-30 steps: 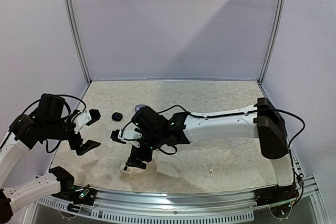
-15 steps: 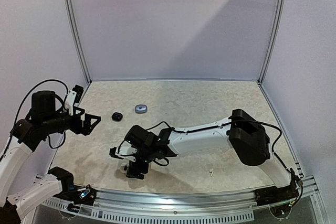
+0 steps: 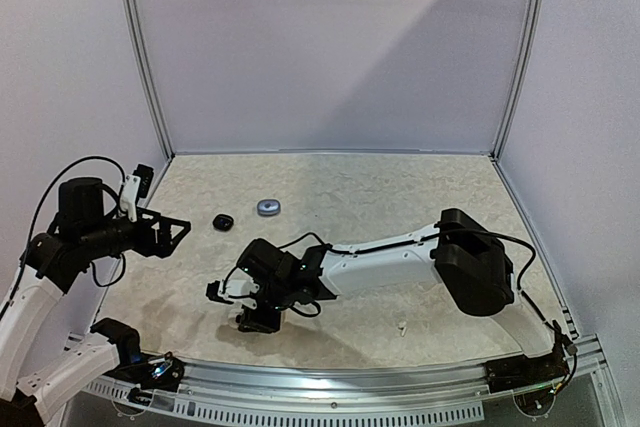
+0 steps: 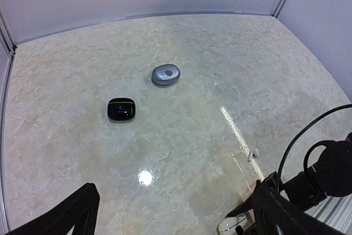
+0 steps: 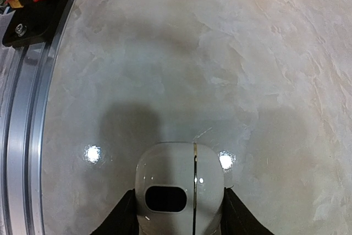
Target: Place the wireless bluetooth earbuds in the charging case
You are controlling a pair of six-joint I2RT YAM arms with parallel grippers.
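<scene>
Stretching low across the marbled beige tabletop (image 3: 420, 197), the right arm has its gripper (image 3: 257, 315) down by the near edge, left of centre. In the right wrist view its two black fingers (image 5: 125, 217) press against both sides of the glossy white pebble-shaped charging case (image 5: 179, 188). The case sits flat on the table, and a thin seam and a dark oval recess show on its top.

Over by the left edge, the left gripper (image 4: 179, 188) hangs well above the surface, jaws spread wide and holding nothing.

One tiny white earbud (image 3: 401, 327) lies loose near the near edge, right of centre, well apart from the white case.

Two more cases rest towards the far left corner: a glossy black rounded case (image 4: 121, 109) and, just beyond it, a silvery-grey oval case (image 4: 165, 74). They are near each other but not touching.
</scene>
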